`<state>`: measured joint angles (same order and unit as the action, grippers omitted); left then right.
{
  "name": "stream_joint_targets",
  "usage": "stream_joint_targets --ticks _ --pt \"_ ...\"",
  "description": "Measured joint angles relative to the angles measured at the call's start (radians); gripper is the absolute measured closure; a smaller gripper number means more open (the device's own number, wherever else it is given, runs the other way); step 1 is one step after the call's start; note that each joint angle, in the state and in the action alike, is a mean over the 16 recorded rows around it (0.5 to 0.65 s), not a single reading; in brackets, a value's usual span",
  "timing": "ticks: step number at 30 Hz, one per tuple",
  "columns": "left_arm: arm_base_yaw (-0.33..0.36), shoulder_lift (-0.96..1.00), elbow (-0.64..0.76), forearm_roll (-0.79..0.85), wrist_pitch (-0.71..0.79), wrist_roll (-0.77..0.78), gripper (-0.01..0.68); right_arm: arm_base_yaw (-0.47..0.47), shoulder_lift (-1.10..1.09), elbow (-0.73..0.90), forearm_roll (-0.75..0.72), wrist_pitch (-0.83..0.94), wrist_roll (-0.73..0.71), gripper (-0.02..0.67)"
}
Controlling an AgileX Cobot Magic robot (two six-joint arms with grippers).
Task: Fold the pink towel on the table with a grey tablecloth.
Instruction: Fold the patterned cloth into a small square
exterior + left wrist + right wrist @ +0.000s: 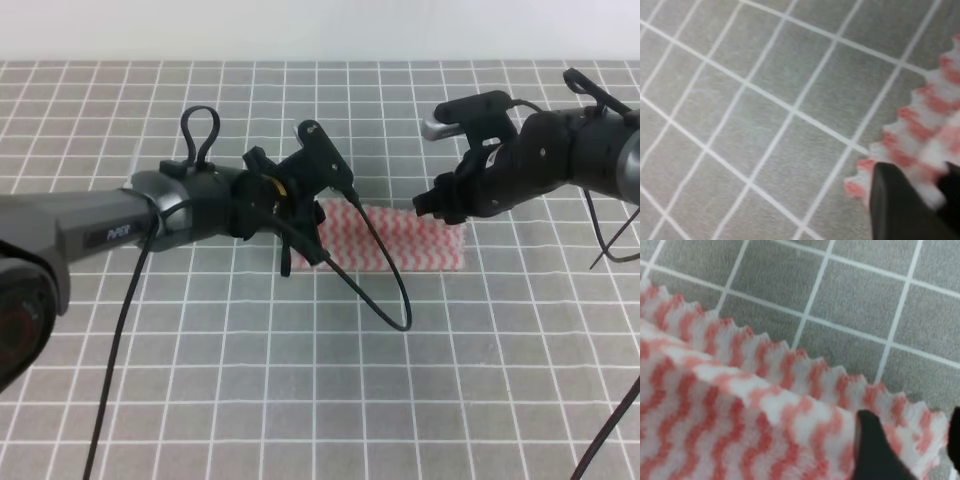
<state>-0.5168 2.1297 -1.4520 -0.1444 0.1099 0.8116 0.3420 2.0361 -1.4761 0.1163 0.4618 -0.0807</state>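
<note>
Left gripper (305,245) down at left end of thin pink-and-white zigzag-striped towel (400,240), dark fingertip (900,205) over the scalloped corner; whether clamped on cloth or merely touching, cannot tell. Right gripper (440,205) at right end, dark fingertip (875,450) pressed onto upper layer near the edge; grip likewise not readable. Towel lying as a narrow strip, a raised upper layer over a lower one in right wrist view, so likely one fold in and both ends pinned for squaring or next fold. Strip flat near centre of grey white-gridded tablecloth (300,400). Black cable (385,290) looping from left arm across front edge of towel: possible snag.
</note>
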Motion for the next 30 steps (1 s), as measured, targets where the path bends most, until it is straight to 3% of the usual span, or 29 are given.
stream_joint_targets --ticks 7,16,23,30 --pt "0.017 -0.003 0.0 0.0 -0.059 -0.007 0.341 0.0 0.001 0.0 -0.001 -0.019 0.002 0.308" --pt "0.06 -0.001 0.0 0.0 -0.122 -0.021 0.298 -0.001 -0.001 0.0 -0.002 -0.005 0.005 0.298" --pt "0.071 -0.022 0.0 -0.001 -0.125 -0.085 0.322 -0.004 -0.002 -0.001 -0.002 0.036 0.022 0.294" --pt "0.041 -0.058 0.0 -0.003 -0.037 -0.199 0.443 -0.024 -0.002 -0.006 -0.001 0.091 0.053 0.283"
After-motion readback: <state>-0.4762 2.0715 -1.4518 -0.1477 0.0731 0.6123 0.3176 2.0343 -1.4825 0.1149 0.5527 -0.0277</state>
